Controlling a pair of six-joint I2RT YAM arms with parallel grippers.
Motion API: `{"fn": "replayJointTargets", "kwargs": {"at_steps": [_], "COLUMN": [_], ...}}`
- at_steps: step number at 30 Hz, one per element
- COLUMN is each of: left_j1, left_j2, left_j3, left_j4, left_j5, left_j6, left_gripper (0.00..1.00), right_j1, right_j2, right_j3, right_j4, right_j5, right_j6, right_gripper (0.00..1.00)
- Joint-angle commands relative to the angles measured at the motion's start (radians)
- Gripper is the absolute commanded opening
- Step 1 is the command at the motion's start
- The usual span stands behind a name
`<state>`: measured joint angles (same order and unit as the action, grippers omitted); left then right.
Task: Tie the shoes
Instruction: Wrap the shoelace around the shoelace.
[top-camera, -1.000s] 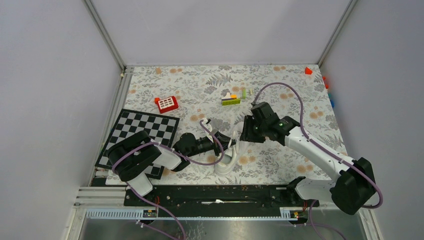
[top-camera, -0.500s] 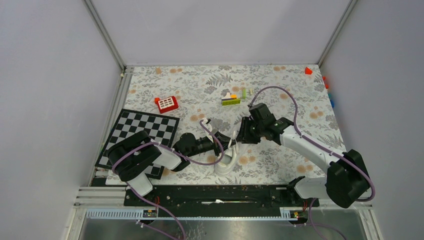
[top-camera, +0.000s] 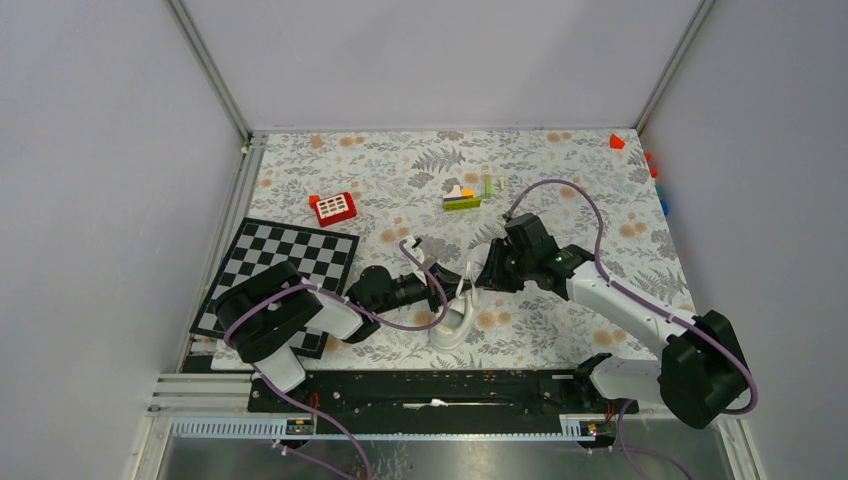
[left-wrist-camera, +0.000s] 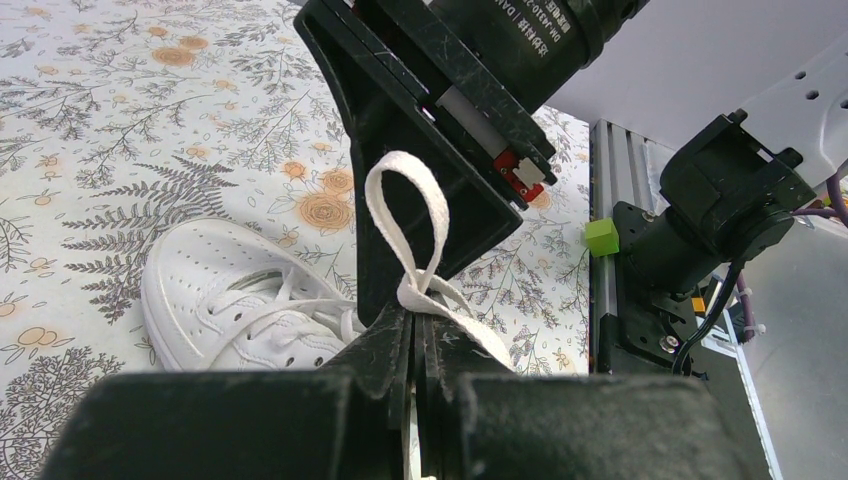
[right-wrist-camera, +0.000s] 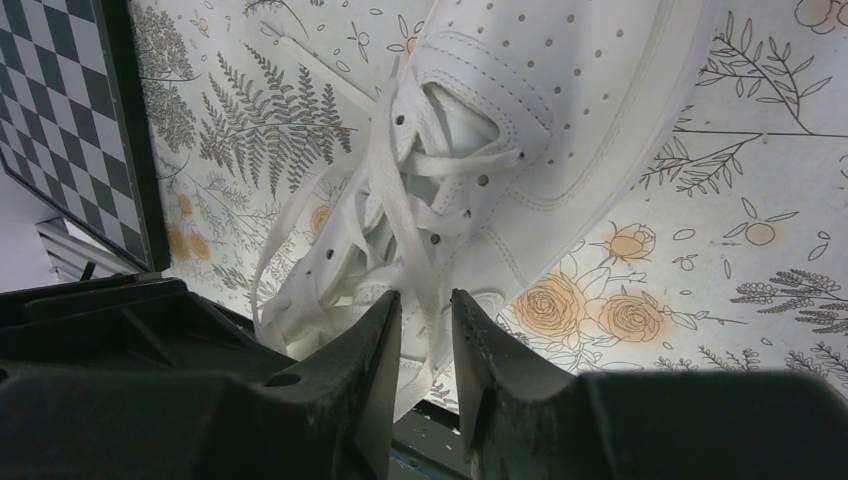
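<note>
I've got the all-white low-top sneaker (top-camera: 455, 322) lying on the floral-patterned desk (top-camera: 400, 180) near its front edge, both hands meeting just above it. My left hand (left-wrist-camera: 415, 335) is clamped tight on a white lace loop (left-wrist-camera: 405, 215) that stands upright out of its fingertips. My right hand (right-wrist-camera: 425, 320) hangs over the tongue, fingers narrowly apart with a lace strand running between them; I cannot tell whether it pinches that strand.
</note>
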<state>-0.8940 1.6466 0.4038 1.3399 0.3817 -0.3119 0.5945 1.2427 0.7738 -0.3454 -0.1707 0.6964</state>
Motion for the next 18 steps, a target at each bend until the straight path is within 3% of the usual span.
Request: {"fn": "replayJointTargets", "kwargs": {"at_steps": [1,8,14,16,18], "left_j1": [0.007,0.007,0.007,0.006,0.007], "left_j2": [-0.017,-0.018,-0.017,-0.018,-0.018], "left_j3": [0.006,0.003,0.004,0.004,0.004], "left_j4": [0.093,0.093,0.093,0.093,0.093], "left_j5": [0.008,0.008,0.011,0.012,0.012], "left_j6": [-0.003,-0.003,-0.005,-0.006,-0.004], "left_gripper": [0.00,0.00,0.00,0.00,0.00], "right_j1": [-0.006,-0.005,-0.005,-0.006,-0.006], "right_j2": [-0.025,-0.061,-0.025,-0.017,-0.021], "right_j3": [-0.021,-0.054,-0.057,-0.053,-0.049], "right_j4": [-0.008,0.011,0.038,0.052,0.055], "right_j5": [0.003,0.005,0.000,-0.004,-0.001], "right_j6": [0.011,0.037,0.038,0.041,0.043], "right_gripper": [0.31,0.32,0.27,0.20,0.01]}}
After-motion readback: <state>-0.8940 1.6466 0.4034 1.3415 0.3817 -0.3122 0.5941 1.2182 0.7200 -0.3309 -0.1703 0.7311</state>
